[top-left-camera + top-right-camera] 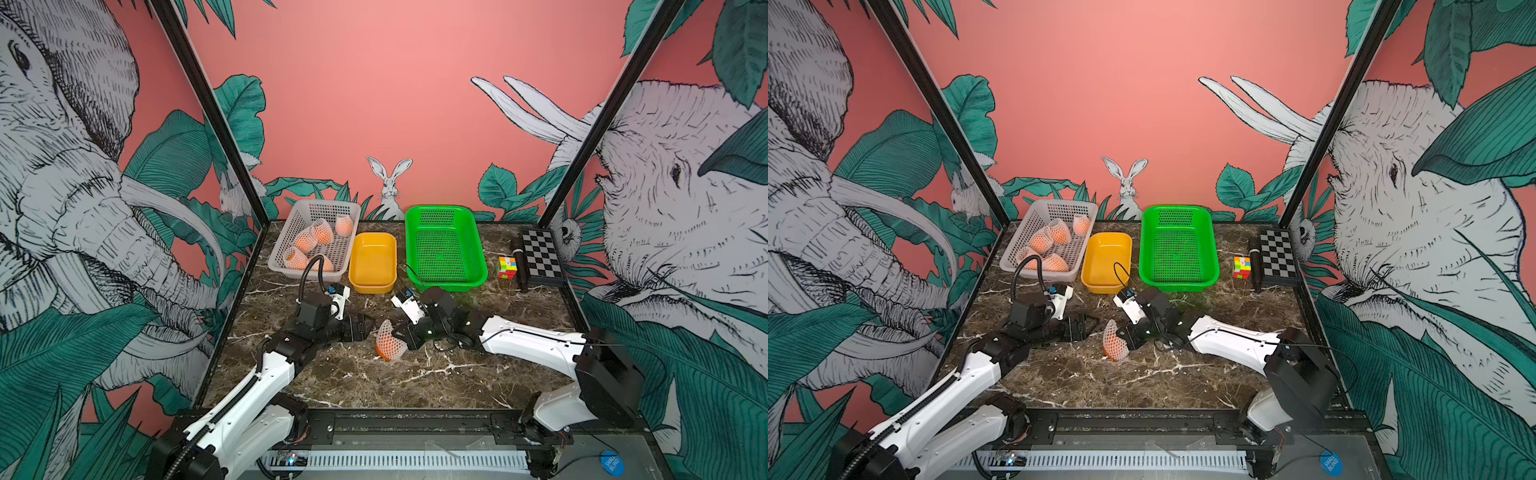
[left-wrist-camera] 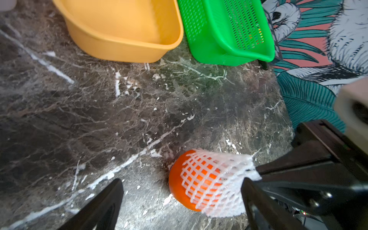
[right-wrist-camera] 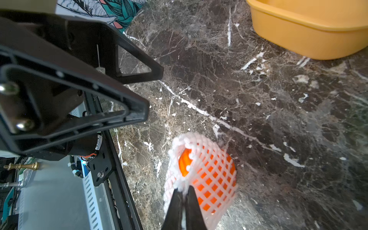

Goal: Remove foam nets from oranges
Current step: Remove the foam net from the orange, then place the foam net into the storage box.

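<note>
Bench, read left to right.

- White rigid perforated plastic basket (image 1: pixel 277 249), rear left on the dark marble-patterned tabletop (image 1: pixel 415 382). It holds netted oranges (image 1: pixel 321 232), five as far as can be counted.
- Yellow plastic tub (image 1: pixel 372 286) stands just right of the white basket.
- Left gripper (image 1: pixel 368 327) lies low over the table in front of the tub. Its jaws are spread wide with nothing between them. In the right wrist view, bare table shows between its fingertips (image 3: pixel 146 111) and the fruit, so there is no contact.
- Task item is one small round orange (image 2: pixel 176 179) in a white foam mesh net (image 2: pixel 215 179). It rests on the table between the two grippers, near the table's middle. The end of the orange facing the left gripper sticks bare out of the sleeve, and the rest is covered.
- Right gripper (image 3: pixel 184 196) has its jaws closed, pinching the loose rim of the net at the end away from the bare fruit. It holds foam only, not the orange.
- Green perforated plastic basket (image 1: pixel 409 237), rear, right of the tub.
- Multicoloured puzzle cube (image 1: pixel 506 267), a black cylindrical object (image 1: pixel 519 266) and a black-and-white checkered board (image 1: pixel 540 253), side by side at the right edge.
- Only legible writing is on a round blue sticker (image 1: pixel 612 463) on the front frame, far right, which reads "SMALL BLIND".
</note>
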Motion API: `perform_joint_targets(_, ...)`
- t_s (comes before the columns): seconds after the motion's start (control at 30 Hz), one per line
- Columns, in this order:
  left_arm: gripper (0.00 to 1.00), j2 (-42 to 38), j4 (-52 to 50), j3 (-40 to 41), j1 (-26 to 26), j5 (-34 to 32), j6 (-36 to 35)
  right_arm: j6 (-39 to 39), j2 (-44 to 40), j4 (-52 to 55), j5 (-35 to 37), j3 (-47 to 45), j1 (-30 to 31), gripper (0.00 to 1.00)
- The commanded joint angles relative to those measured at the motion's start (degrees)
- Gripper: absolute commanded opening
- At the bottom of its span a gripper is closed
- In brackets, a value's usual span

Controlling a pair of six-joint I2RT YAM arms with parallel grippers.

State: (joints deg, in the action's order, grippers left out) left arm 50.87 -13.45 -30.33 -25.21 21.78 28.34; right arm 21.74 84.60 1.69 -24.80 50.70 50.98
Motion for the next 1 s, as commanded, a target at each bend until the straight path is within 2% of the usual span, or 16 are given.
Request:
perform_joint_targets(0.0,0.92,-1.95,-0.12,-2.33,0.34,4.36,-4.13,-4.25,-2.18,2.63,-6.95,2.6,-2.01,0.01)
perform_joint_targets(0.17,0.87,-3.65,3.51,-3.82,0.18,14.78,-7.96,-10.87,-4.73,9.76,-18.71,4.71,-5.5,0.03)
perform_joint_targets(0.33,0.84,-4.1,4.61,-4.82,0.25,20.62,-13.09,-14.81,-5.54,14.85,-26.51,6.74,-6.92,0.01)
perform_joint_targets(0.43,0.84,-3.0,6.49,-5.43,-0.09,24.61,-15.2,-16.03,-6.09,16.37,-28.99,7.48,-7.23,0.0)
perform_joint_targets(0.6,0.83,-1.06,3.26,-6.63,-1.75,27.1,-21.41,-16.04,-7.37,15.67,-31.14,7.93,-7.81,0.0)
perform_joint_targets(0.8,0.82,-1.02,2.47,-6.41,-6.65,27.48,-24.96,-16.29,-7.85,15.58,-31.39,8.93,-8.6,0.0)
perform_joint_targets(0.9,0.75,0.0,0.42,-7.39,-7.12,27.09,-25.96,-16.29,-7.51,15.54,-31.85,9.61,-8.65,0.0)
perform_joint_targets(0.97,0.65,0.49,-1.31,-8.31,-7.22,27.02,-26.74,-16.42,-7.36,15.69,-31.71,9.9,-8.7,0.0)
